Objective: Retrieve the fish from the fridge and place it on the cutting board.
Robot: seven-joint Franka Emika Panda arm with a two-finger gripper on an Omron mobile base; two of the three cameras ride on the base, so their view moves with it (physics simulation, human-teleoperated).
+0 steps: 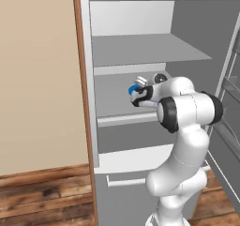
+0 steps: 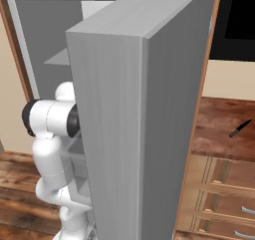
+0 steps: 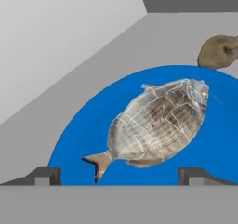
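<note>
The left base view looks from behind the arm's left straight into the open fridge (image 1: 140, 56), close enough that its shelves and drawer front span the frame. The right base view faces the same fridge from the other side, its open door (image 2: 144, 124) blocking most of the interior, with a counter (image 2: 224, 129) to the right. The hand view looks down, very near, onto a fish (image 3: 158, 123) lying on a blue plate (image 3: 83, 135).

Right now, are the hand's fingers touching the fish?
Apart. In the hand view both fingertips sit wide at the bottom edge, with bare blue plate between them and the fish.
</note>
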